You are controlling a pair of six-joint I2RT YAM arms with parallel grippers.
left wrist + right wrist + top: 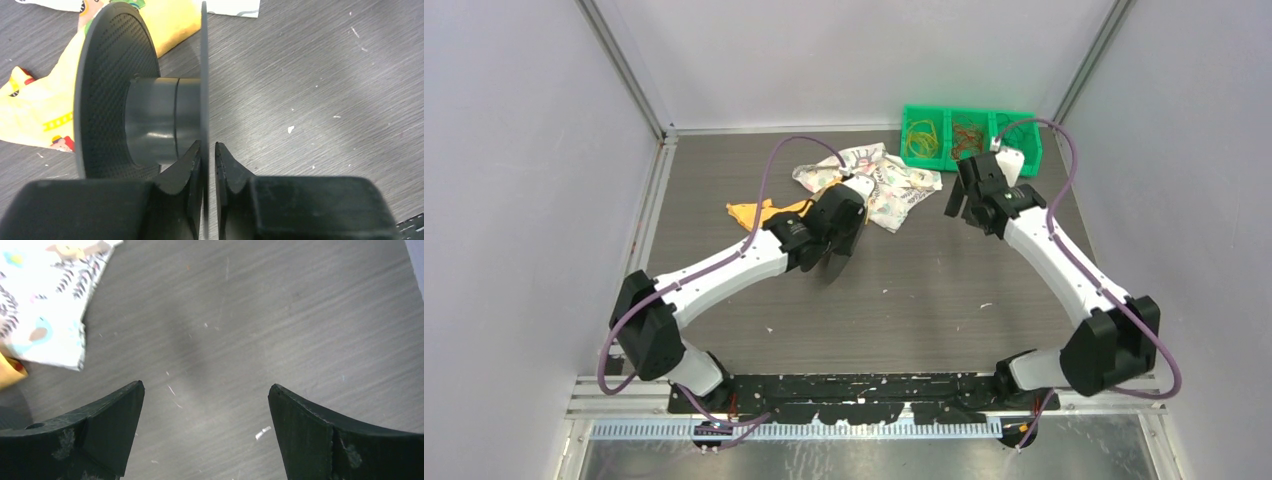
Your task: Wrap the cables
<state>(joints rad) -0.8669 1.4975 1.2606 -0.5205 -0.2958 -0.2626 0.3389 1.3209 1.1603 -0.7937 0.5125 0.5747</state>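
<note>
Holding the black plastic spool (110,100) by only one thin flange is, I think, your biggest risk. The left gripper (205,147) is closed on the edge of that disc, and both fingertips meet on very little material. The spool hangs above the grey wood-grain bench (924,290), toward the middle of its far half. If you turn the wrist fast, the spool can pivot between the pads or slip out.

The crumpled patterned white cloth (894,185) and the yellow cloth (754,212) lie just beside it, toward the far edge. A low pass there could drag them along.

The smaller danger is the cables (922,138) themselves, thin yellow-orange wire in loose coils. A pinch may miss one strand, or lift a whole coil and tangle it.

These coils lie in the green plastic three-compartment bin (949,110) at the far right corner of the bench. The right gripper (206,387) is empty with its jaws wide apart. It hovers over bare bench just on the near side of the bin, not touching it. The spool is well apart from the coils.
</note>
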